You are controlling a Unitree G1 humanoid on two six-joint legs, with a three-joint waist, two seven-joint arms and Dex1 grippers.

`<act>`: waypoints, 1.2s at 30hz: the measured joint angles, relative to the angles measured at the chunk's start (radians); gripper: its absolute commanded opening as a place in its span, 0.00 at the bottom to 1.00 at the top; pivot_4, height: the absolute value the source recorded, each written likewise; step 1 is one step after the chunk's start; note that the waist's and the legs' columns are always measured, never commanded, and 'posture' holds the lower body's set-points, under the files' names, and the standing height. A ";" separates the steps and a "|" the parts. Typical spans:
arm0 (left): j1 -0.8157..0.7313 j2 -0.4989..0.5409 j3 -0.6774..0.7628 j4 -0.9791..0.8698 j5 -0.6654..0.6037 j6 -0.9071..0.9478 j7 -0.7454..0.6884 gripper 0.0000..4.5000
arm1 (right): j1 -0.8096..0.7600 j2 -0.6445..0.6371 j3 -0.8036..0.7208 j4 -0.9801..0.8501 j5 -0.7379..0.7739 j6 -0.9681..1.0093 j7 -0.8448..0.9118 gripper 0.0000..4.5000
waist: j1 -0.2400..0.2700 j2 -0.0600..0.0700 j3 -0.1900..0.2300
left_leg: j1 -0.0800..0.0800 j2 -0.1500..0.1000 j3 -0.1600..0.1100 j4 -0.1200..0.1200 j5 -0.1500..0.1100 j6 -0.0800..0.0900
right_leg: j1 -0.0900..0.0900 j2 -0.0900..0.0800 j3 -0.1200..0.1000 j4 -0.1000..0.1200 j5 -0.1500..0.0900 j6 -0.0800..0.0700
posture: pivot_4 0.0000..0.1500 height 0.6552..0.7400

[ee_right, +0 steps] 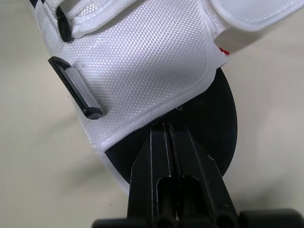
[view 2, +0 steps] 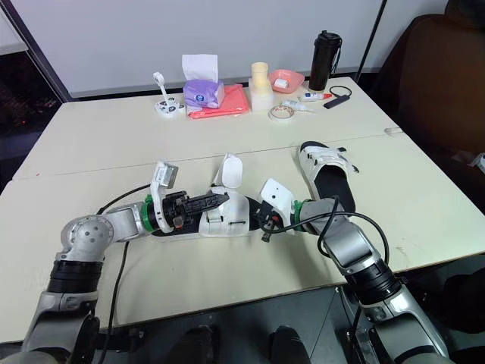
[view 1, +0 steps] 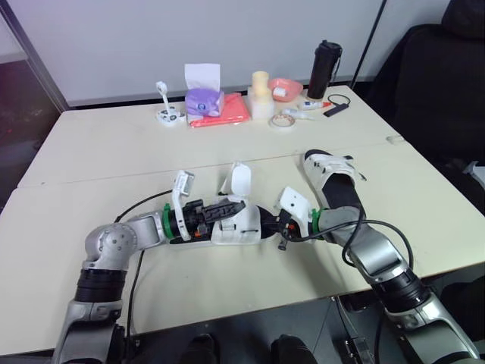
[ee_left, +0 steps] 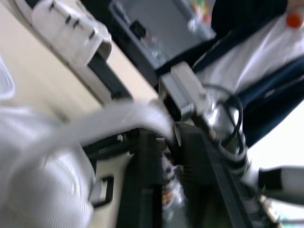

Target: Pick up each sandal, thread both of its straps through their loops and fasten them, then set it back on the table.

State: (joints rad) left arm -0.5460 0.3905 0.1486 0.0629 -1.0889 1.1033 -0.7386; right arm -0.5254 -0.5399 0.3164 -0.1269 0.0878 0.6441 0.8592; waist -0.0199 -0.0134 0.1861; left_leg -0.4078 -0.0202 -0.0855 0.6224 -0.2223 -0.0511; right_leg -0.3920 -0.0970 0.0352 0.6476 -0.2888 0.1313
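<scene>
Closest in, the two hands are meeting over one sandal [view 1: 229,227]. It is lying on the tabletop [view 1: 114,152], near the front edge and about in the middle. It is white on top with a black sole.

The right hand [ee_right: 166,127] is reaching in from the right. Its two black fingers [ee_right: 190,161] are pressed tight together. Their tips are touching the edge of the white top, right where it is meeting the black sole. A black loop [ee_right: 76,92] is sitting flat on the white cloth near them.

The left hand [view 2: 216,201] is reaching in from the left and is lying over the top of the sandal. I cannot tell if it is grasping anything or hanging loose. One white strap [view 1: 239,182] is sticking up from the sandal, just behind this hand.

The other sandal [view 1: 333,178] is lying flat on the tabletop, behind the right arm and off to the right.

Far back on the tabletop, a purple tissue box [view 1: 203,98] is sitting on a pink cloth [view 1: 231,112]. Near them are sitting a roll of tape [view 1: 283,121], a pink bowl [view 1: 286,88] and a tall black bottle [view 1: 324,70].
</scene>
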 measured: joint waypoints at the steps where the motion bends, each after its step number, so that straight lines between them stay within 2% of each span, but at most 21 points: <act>1: -0.011 -0.004 0.018 0.018 -0.003 0.001 0.018 0.56 | 0.000 0.000 0.000 -0.001 0.000 0.002 -0.001 0.00 | 0.000 0.000 0.000 | 0.000 0.000 0.000 0.000 0.000 0.000 | 0.000 0.000 0.000 0.000 0.000 0.000 | 1.00 1.00; 3: -0.022 -0.014 0.050 0.041 -0.003 -0.001 0.051 0.80 | 0.002 0.000 -0.001 -0.005 -0.001 0.004 -0.001 0.00 | 0.000 0.000 0.000 | 0.000 0.000 0.000 0.000 0.000 0.000 | 0.000 0.000 0.000 0.000 0.000 0.000 | 1.00 1.00; 5: -0.035 -0.034 0.078 0.076 -0.001 -0.010 0.092 0.99 | 0.004 -0.001 -0.002 -0.006 -0.003 0.004 -0.001 0.00 | 0.001 0.000 0.000 | 0.000 0.000 0.000 0.000 0.000 0.000 | 0.000 0.000 0.000 0.000 0.000 0.000 | 1.00 1.00; 12: -0.056 -0.067 0.095 0.184 0.121 -0.145 0.170 0.99 | 0.005 0.001 -0.003 -0.008 -0.003 0.006 -0.003 0.00 | 0.001 0.000 0.000 | 0.000 0.000 0.000 0.000 0.000 -0.001 | 0.000 0.000 0.000 0.000 0.000 0.000 | 1.00 1.00; 18: -0.125 -0.067 0.142 0.207 0.124 -0.176 0.187 0.99 | 0.006 0.001 -0.004 -0.008 -0.003 0.007 -0.004 0.00 | 0.001 -0.001 0.000 | 0.000 0.000 0.000 0.000 0.001 -0.001 | 0.000 0.000 0.000 0.000 0.000 0.000 | 1.00 1.00; 28: -0.137 -0.021 -0.018 0.244 0.288 -0.202 0.019 0.99 | 0.006 0.006 -0.003 -0.008 -0.004 0.008 -0.007 0.00 | -0.001 0.000 0.000 | 0.000 0.000 0.000 0.000 0.001 -0.002 | 0.000 0.000 0.000 0.000 0.000 0.000 | 1.00 1.00; 35: -0.179 -0.026 -0.056 0.307 0.362 -0.243 -0.065 0.99 | 0.009 0.008 -0.005 -0.012 -0.003 0.014 -0.011 0.00 | -0.001 0.000 0.000 | 0.000 0.000 0.000 0.000 0.001 -0.002 | 0.000 0.000 0.000 0.000 0.000 0.000 | 1.00 1.00; 36: -0.179 -0.029 -0.056 0.317 0.368 -0.244 -0.072 0.94 | 0.010 0.008 -0.005 -0.016 -0.004 0.017 -0.013 0.00 | -0.001 0.000 0.000 | 0.000 0.000 0.000 0.000 0.001 -0.002 | 0.000 0.000 0.000 0.000 0.000 0.000 | 1.00 1.00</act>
State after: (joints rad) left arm -0.7249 0.3615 0.0924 0.3799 -0.7205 0.8590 -0.8104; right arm -0.5155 -0.5318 0.3109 -0.1427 0.0842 0.6610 0.8465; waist -0.0207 -0.0139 0.1862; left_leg -0.4079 -0.0203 -0.0854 0.6223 -0.2213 -0.0528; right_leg -0.3920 -0.0969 0.0349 0.6475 -0.2887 0.1316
